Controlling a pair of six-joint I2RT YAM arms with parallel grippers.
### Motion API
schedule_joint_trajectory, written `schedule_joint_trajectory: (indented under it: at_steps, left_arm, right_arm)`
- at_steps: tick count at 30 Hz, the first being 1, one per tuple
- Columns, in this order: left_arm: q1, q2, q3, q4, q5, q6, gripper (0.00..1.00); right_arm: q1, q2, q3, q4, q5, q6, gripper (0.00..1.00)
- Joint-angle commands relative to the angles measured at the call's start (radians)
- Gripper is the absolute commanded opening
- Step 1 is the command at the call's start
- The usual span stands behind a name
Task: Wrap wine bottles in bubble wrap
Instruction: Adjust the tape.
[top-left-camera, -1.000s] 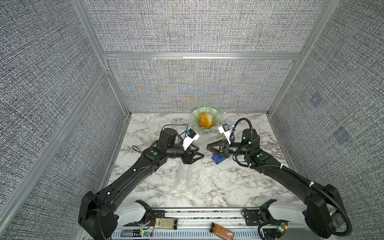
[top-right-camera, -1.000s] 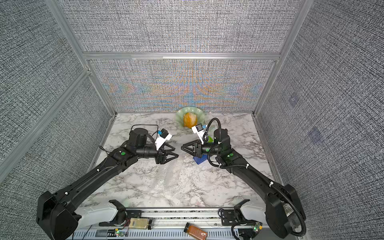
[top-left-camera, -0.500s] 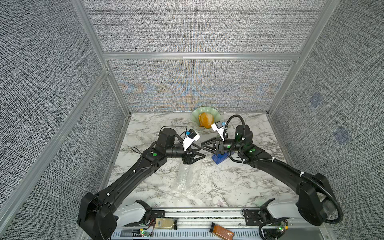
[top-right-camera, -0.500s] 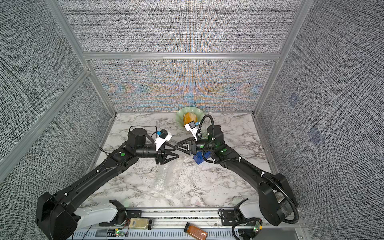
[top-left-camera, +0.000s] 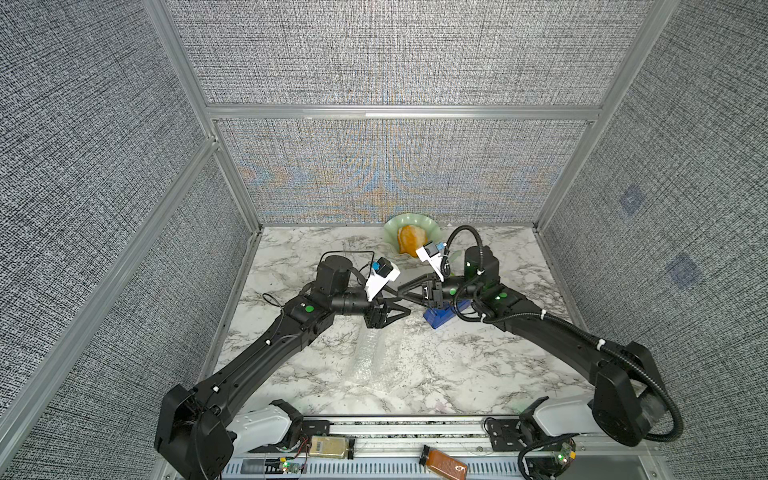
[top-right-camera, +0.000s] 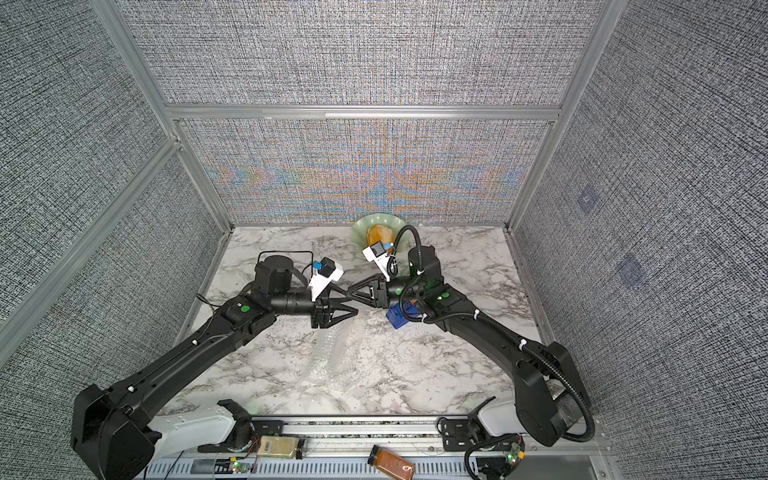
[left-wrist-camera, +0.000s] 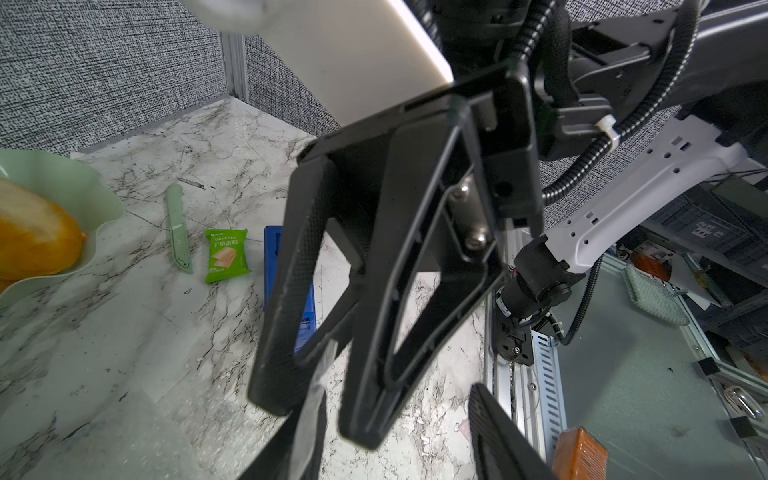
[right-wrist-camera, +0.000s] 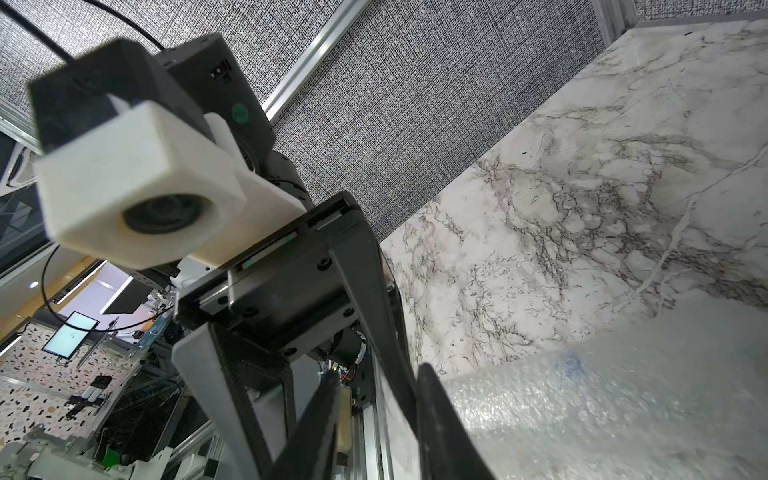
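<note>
In both top views the bubble wrap (top-left-camera: 370, 357) lies as a long crinkled bundle on the marble surface (top-left-camera: 478, 374), lower centre of the frame. Its far end rises to just under the left tool (top-left-camera: 403, 301). No bottle shows bare. Both arms reach in from the bottom corners with forearms low and wrists level. The left tool and the right tool (top-left-camera: 400, 291) point at each other, tips interleaved at frame centre. A blue tape dispenser (top-left-camera: 436, 318) sits just beneath the right wrist.

In the left wrist view the right tool fills the middle, its jaws drawn near each other around a thin clear strip (left-wrist-camera: 313, 399). Whether they pinch it I cannot tell. The left tool's own fingers (left-wrist-camera: 498, 440) stand wide apart along the bottom edge, clamping nothing visible.

In the right wrist view the wrap fills the lower right. A faint blue mark (right-wrist-camera: 573, 365) shows through it, probably the bottle's label, so the bottle seems to lie inside. The rolling looks mostly done, with the loose edge left to close and fasten.
</note>
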Motion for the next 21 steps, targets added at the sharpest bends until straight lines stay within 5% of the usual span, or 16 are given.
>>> schedule_joint_trajectory:
  at_steps: [1,3,10,21]
  left_arm:
    - [0.002,-0.002,0.009,0.009,-0.011,0.01,0.58]
    - [0.002,-0.001,0.01,0.006,-0.017,0.011,0.58]
    - [0.003,-0.009,-0.002,0.012,-0.102,-0.048,0.6]
    - [0.021,-0.02,-0.066,0.083,-0.147,-0.135,0.64]
  right_arm:
    - [0.005,-0.004,0.004,-0.022,-0.02,-0.023,0.11]
    - [0.007,-0.006,0.01,-0.041,-0.012,-0.036,0.0]
    - [0.018,-0.059,-0.006,-0.06,0.058,-0.089,0.0]
    - [0.031,-0.139,-0.138,0.1,0.141,0.007,0.0]
